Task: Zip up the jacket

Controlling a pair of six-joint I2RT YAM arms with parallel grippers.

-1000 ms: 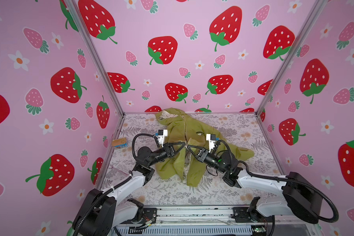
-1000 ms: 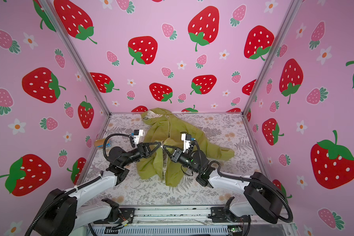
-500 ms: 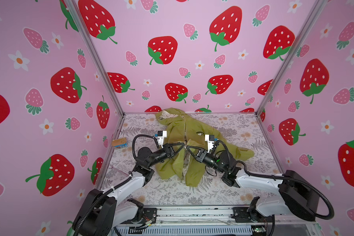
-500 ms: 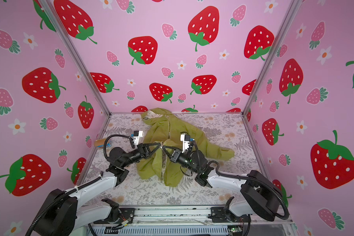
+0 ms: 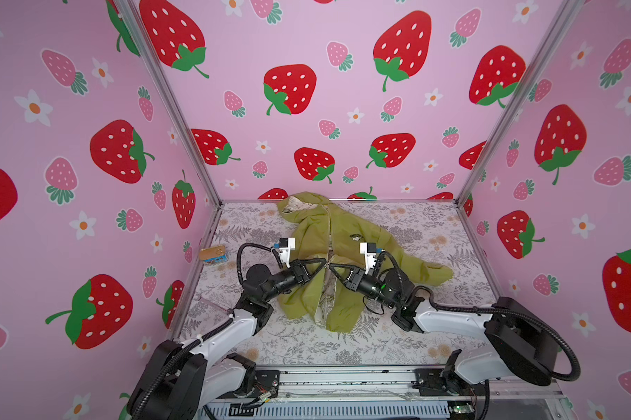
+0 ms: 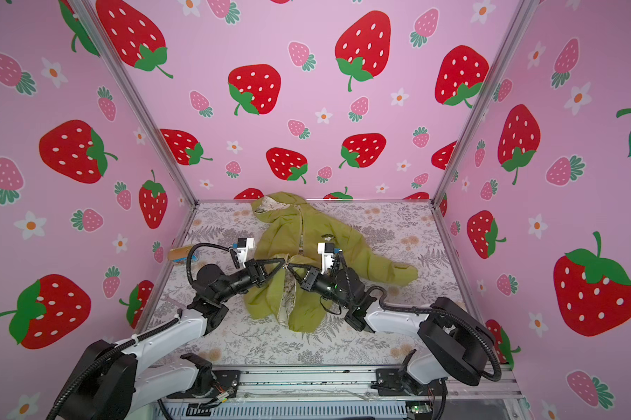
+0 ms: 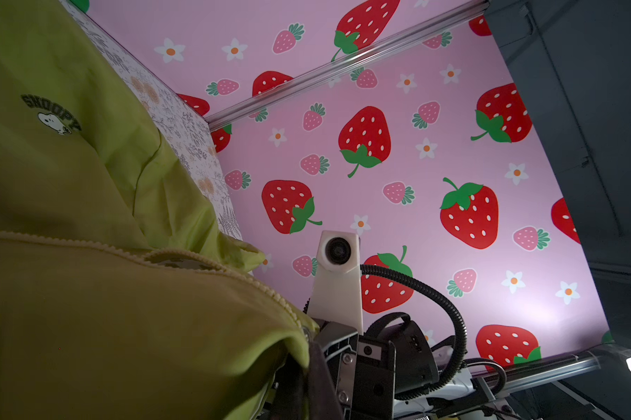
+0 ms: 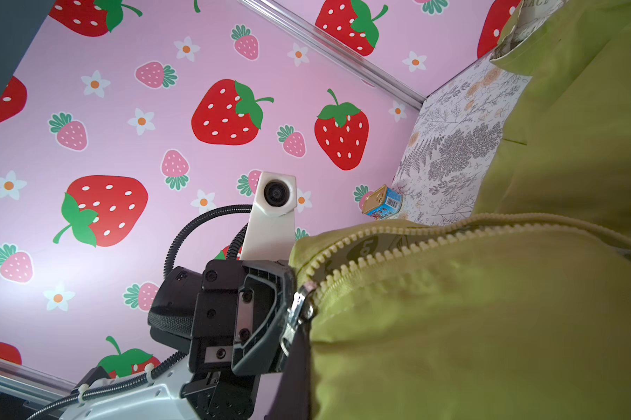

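Both left hand (image 5: 323, 262) and right hand (image 5: 330, 267) pinch the jacket (image 5: 343, 225) at mid-front.

Jacket (image 7: 106, 327) fills the left half of the frame, olive cloth bunched in folds. Snoopy patch (image 7: 52, 118) at upper left. Cream zipper teeth (image 7: 270, 294) run from the left edge down to lower centre and end at the right gripper (image 7: 312, 338), which is clamped on the cloth edge there. Its white wrist camera (image 7: 337, 254) sits above, with a black cable (image 7: 434, 298) looping to the right. Strawberry-print wall (image 7: 416, 163) behind.
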